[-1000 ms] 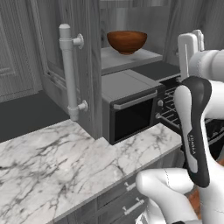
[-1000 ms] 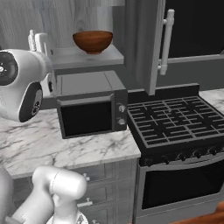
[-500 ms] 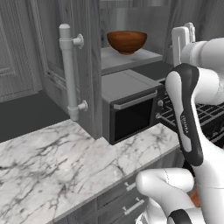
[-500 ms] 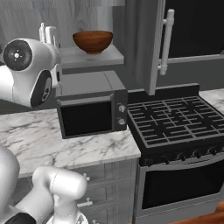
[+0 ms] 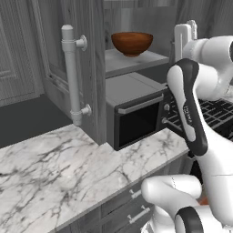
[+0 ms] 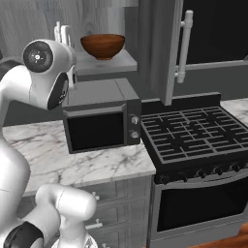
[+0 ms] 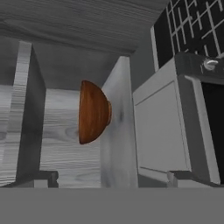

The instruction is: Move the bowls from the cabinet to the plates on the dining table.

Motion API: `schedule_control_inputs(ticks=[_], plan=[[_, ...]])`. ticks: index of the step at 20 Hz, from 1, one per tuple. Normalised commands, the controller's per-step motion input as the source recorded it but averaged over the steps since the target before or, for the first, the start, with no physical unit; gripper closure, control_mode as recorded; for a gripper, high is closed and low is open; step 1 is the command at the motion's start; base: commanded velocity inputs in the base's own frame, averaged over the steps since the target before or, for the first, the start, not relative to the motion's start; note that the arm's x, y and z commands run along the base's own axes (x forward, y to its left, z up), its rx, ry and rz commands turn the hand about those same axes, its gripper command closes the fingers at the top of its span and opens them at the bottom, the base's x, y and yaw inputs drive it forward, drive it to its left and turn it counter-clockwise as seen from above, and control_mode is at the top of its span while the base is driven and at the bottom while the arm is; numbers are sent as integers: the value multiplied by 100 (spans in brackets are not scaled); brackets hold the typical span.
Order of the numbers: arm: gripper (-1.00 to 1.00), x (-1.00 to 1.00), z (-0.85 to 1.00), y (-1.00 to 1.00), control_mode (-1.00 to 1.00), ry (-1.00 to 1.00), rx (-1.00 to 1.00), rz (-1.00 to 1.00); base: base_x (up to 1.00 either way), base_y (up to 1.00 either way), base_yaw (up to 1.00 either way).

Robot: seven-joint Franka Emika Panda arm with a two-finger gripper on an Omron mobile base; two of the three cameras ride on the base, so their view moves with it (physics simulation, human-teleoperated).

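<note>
Dark grey wood-grain wall cabinet (image 5: 88,68) stands open above a white-grey veined marble bench (image 5: 68,168), its door carrying a long silver-grey bar handle (image 5: 70,75). On the cabinet's grey inner shelf (image 6: 118,63) sits a round, smooth, dark brown bowl (image 5: 132,43), upright, glossy, with a small foot and a reddish-brown sheen. Directly beneath the shelf a grey microwave (image 6: 99,123) rests on the bench, beside a black gas stove (image 6: 193,133). The robot's pincer (image 5: 186,34) is raised near the shelf edge, just right of the bowl, apart from it, fingers spread wide and empty.
</note>
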Motion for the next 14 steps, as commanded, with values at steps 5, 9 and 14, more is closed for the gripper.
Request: schedule_control_inputs(ticks=[5,9,14], plan=[[-100,36,1,1,-100,-3,-6,0,0,0,0],[-100,29,5,-4,-100,-1,-8,0,0,0,0],[-100,29,10,-14,-100,4,-1,2,0,0,0]])
